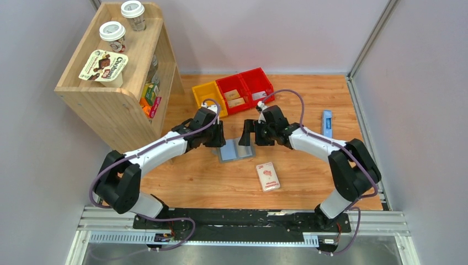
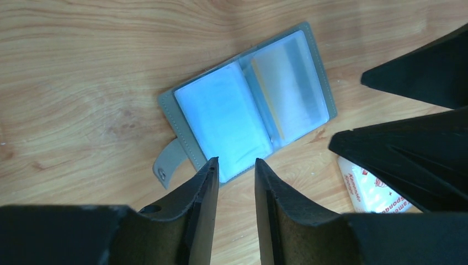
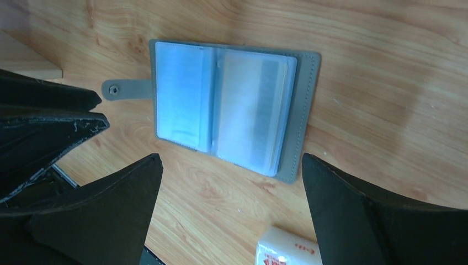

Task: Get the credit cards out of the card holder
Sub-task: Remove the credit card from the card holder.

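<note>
Looking at this one, the card holder (image 1: 235, 150) is lying open and flat around the middle of the surface, a touch toward the left edge. Its snap tab (image 2: 168, 163) is flopped out to the side. The credit cards (image 3: 251, 110) are all tucked behind the clear pockets, so nothing's out yet as far as I can see. In the left wrist view there's a tan card edge (image 2: 267, 99) showing close to the spine, and I'd go for that one first.

The left gripper (image 2: 236, 163) is narrowed to a slim gap with nothing in it, and its tips sit right at the edge of one page. I can't tell if they're actually touching the plastic. The right gripper (image 3: 232, 160) is spread wide and empty, hovering with the holder framed between its fingers.

How I'd play it:
- Use one gripper to pin the holder down on the page that isn't being worked. It looks light and will probably slide or fold shut otherwise.
- Bring the other in low and pinch only the exposed card edge, not the plastic sleeve with it.
- Pull along the pocket's opening, which I'm guessing faces the spine. Sideways tugging will likely just drag the whole wallet.
- Keep the pull slow, since the sleeves look grippy and a stuck card could lift everything.

The white-and-pink packet (image 1: 267, 176) is nearby toward the near edge, so drop the cards away from it.
</note>
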Robot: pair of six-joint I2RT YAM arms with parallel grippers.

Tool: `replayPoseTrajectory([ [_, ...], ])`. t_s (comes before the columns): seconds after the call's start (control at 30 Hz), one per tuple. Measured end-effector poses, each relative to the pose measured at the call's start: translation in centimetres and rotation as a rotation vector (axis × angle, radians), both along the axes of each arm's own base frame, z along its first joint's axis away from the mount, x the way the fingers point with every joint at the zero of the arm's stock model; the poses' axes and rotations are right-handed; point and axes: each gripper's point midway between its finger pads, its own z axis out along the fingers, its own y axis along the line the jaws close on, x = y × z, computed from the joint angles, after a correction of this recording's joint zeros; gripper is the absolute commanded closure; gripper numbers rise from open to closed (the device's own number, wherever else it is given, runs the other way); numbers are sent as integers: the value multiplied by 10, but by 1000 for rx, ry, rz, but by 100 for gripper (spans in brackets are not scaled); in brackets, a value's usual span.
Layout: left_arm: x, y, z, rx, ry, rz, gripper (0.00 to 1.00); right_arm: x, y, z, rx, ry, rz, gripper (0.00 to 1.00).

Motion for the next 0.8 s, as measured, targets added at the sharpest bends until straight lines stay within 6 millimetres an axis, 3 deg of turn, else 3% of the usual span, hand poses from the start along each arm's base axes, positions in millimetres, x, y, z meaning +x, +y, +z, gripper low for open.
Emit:
replayPoseTrajectory([
  [0.5, -12, 0, -60, 7, 149, 19, 62, 8, 25, -28, 40, 98, 17, 0],
  [0.8, -18, 7, -71, 40, 196, 36, 62, 5, 31, -31, 56, 118, 39, 0],
])
